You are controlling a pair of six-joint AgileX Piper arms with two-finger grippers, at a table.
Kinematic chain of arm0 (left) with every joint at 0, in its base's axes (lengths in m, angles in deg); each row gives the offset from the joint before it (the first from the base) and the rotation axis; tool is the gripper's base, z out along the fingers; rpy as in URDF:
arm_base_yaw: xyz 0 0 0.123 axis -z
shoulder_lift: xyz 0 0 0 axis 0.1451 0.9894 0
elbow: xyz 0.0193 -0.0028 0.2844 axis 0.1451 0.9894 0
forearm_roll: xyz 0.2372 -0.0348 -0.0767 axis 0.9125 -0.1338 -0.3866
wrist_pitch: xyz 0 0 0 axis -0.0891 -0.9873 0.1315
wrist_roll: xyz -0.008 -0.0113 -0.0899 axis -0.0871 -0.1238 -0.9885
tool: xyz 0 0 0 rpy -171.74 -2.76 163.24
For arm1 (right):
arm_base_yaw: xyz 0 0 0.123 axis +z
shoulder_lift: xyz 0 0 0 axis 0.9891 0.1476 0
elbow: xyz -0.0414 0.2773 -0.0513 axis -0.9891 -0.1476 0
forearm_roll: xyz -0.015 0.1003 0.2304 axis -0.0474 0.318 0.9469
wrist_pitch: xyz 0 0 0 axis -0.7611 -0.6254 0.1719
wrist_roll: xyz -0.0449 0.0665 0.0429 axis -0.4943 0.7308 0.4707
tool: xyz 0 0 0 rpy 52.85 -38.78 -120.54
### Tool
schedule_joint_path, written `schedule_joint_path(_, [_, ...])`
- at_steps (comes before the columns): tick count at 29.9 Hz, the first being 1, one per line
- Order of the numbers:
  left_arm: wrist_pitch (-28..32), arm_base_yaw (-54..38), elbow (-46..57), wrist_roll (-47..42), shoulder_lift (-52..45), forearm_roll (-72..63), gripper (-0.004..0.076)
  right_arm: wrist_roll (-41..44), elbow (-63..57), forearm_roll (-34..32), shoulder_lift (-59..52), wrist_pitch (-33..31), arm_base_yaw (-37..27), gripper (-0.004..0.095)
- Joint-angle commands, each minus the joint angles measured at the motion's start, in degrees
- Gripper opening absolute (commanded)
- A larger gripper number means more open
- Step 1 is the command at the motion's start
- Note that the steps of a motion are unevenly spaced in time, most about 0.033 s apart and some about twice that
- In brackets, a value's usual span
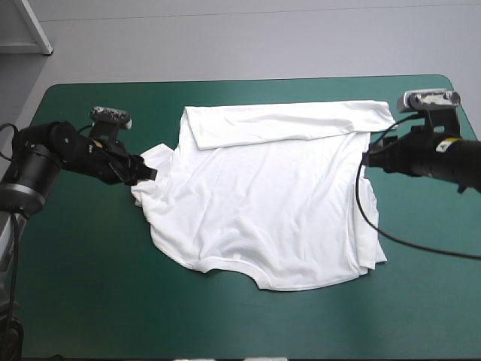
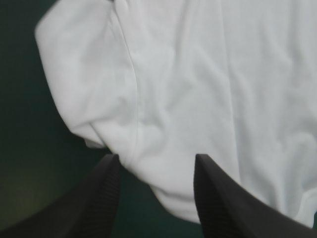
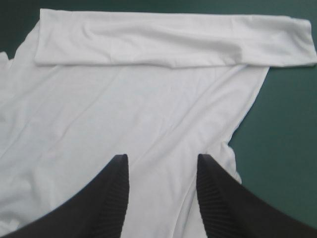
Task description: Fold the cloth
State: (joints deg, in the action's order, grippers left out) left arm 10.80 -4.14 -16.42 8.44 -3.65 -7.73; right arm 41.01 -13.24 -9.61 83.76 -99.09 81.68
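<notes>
Left hand (image 1: 148, 171) and right hand (image 1: 366, 157) are both standing open, fingers apart, flanking the T-shirt (image 1: 270, 203), the left at its bunched sleeve (image 1: 159, 156). Across the teal-green worktop (image 1: 83, 293) the T-shirt is lying spread mid-surface, its far strip (image 1: 285, 124) lying folded over the body. Bare cover is running all round, widest along the left edge.

The T-shirt (image 2: 198, 89) is cut off in both wrist views and blurred in the left one. In the high view the left gripper (image 1: 148, 172) and the right gripper (image 1: 366, 158) are too small to tell whether they touch it; its folded-over far strip hides the layer beneath.
</notes>
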Motion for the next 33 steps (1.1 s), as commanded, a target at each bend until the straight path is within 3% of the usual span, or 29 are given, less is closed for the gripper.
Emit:
schedule_joint_path(1, [3.6, 0.0, 5.9, -1.0, -2.2, -2.5, 0.0344, -2.7, -5.4, 3.4, -6.3, 3.6, -0.4, 0.0413])
schedule_joint_path(11, [16.9, 0.0, 20.0, -2.4, -2.2, -5.3, 0.0344, -4.6, -19.3, 3.8, -15.8, 5.6, -0.4, 0.0413])
schedule_joint_path(20, [21.2, 0.0, 21.0, -2.5, 0.8, -5.3, 0.0343, -5.2, -22.7, 3.7, -15.8, 5.2, -0.4, 0.0413])
schedule_joint_path(26, [22.9, 0.0, 21.0, -1.3, 5.8, -7.8, 0.0342, -2.4, -22.7, -6.1, -15.8, 4.6, -0.4, 0.0413])
schedule_joint_path(29, [23.2, 0.0, 21.0, -0.7, 6.7, -7.7, 0.0277, -0.5, -22.8, -5.1, -15.7, 1.6, -0.4, 0.0413])
schedule_joint_path(33, [25.7, 0.0, 21.0, -0.6, 7.1, -7.7, 0.0049, -3.5, -23.0, -3.0, -13.9, -5.0, -0.4, 0.0414])
